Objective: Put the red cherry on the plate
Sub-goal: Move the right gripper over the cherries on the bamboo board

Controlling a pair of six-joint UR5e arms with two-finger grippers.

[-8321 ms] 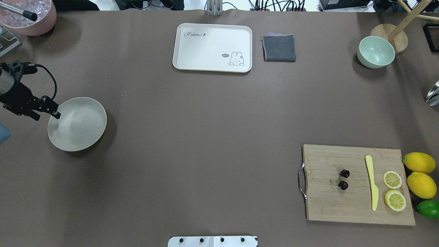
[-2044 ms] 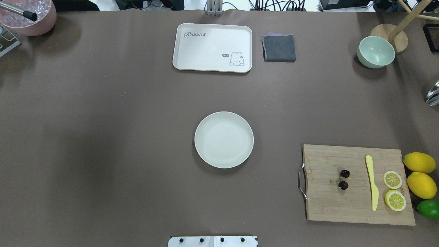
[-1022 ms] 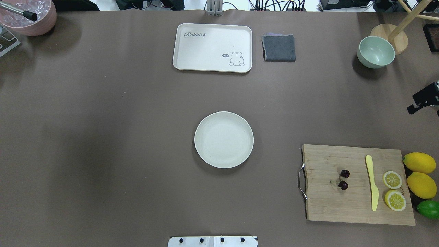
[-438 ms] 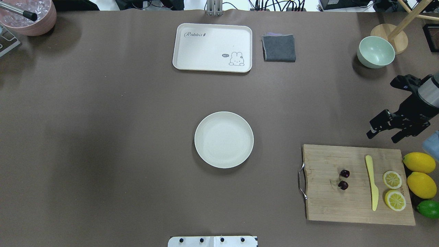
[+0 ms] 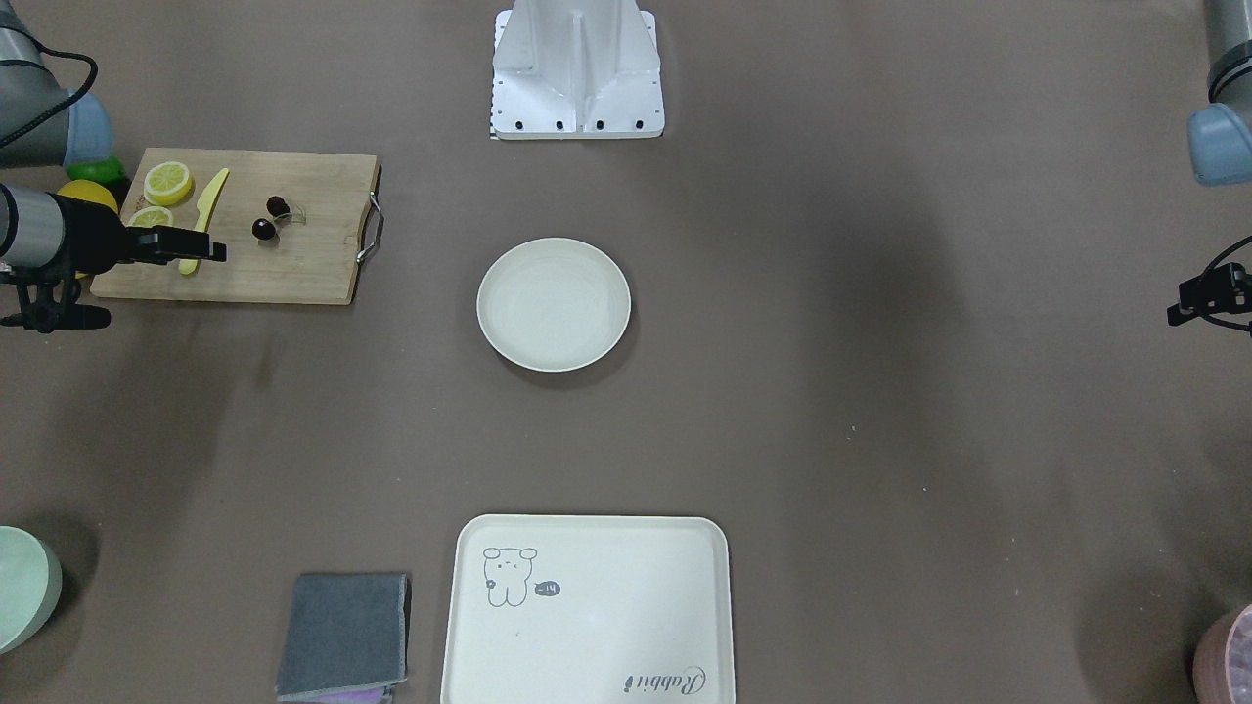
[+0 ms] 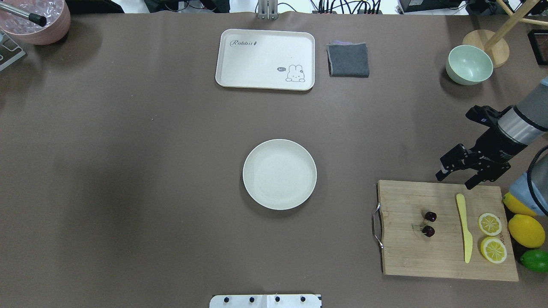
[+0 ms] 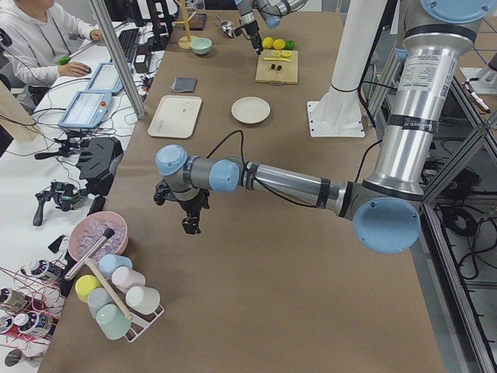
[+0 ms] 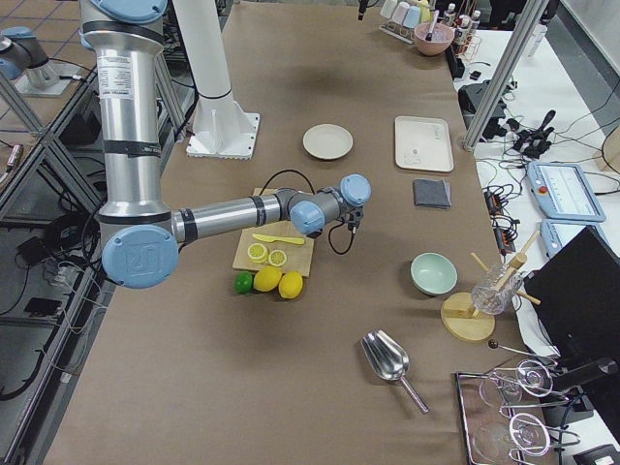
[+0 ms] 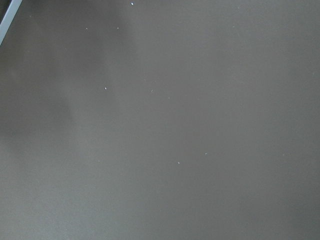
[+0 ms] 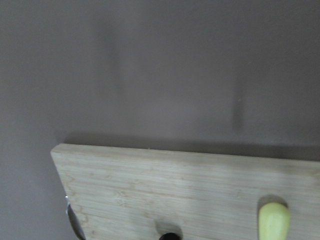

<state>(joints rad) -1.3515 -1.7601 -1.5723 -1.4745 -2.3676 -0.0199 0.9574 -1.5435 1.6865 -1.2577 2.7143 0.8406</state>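
maroon red cherry [image 6: 430, 217] is lying on the cutting board [image 6: 411, 256], well apart from the plate [image 6: 279, 174]. right gripper [image 6: 454, 180] fingers are being held spread near the board's far edge; left gripper [image 7: 190, 226] fingers cannot be judged.

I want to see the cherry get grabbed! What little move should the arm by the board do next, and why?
Probably glide the right end effector toward the robot and a little left, until it hangs over the cherry. It is open and empty at the far edge of the board, not above the cherry yet.
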